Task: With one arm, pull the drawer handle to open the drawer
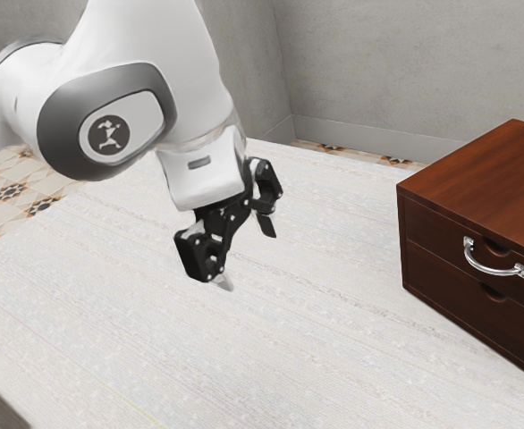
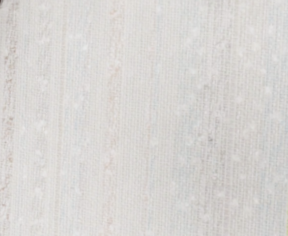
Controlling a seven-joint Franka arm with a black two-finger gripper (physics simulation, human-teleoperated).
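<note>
At the exterior view's left, the white arm [image 1: 110,107] comes in from the upper corner and bends down over the pale tabletop [image 1: 110,322]. Behind it, patterned floor tiles [image 1: 12,183] show past the tabletop's far edge. The black hand [image 1: 247,256] hangs just above the tabletop near the middle of the scene. Its two fingers [image 1: 201,255] are spread apart with nothing between them. The wrist view looks straight down on the bare, lightly speckled tabletop [image 2: 144,118].

Well apart from the hand, at the right, a dark wooden cabinet [image 1: 494,174] stands on the tabletop. Its upper drawer [image 1: 441,234] carries a curved silver handle [image 1: 493,260], untouched. The drawer's front sits level with the lower drawer [image 1: 459,295] beneath it, so it looks shut.
</note>
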